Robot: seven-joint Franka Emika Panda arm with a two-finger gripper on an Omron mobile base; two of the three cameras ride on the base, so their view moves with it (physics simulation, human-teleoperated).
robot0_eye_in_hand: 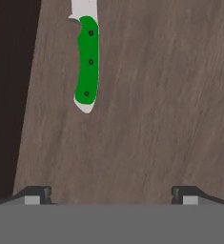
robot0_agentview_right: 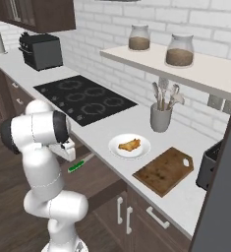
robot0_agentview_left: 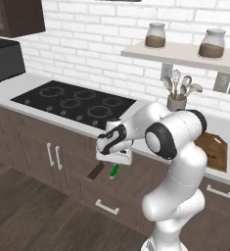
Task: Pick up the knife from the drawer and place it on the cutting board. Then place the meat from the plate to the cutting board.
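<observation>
Hovering with fingers spread wide and empty, the hand (robot0_eye_in_hand: 111,193) hangs above the drawer (robot0_eye_in_hand: 156,105); the knife (robot0_eye_in_hand: 86,59) lies flat just ahead of it.

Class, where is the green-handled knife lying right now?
The green-handled knife lies flat on the floor of the open dark brown wooden drawer, below the open end effector, untouched.

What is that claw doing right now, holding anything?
Claw: open and empty, hovering over the green-handled knife lying in the drawer.

Black cooktop (robot0_agentview_left: 75,104), grey utensil crock (robot0_agentview_right: 160,117) — two jars (robot0_agentview_right: 139,38) on a shelf (robot0_agentview_right: 186,71).
</observation>
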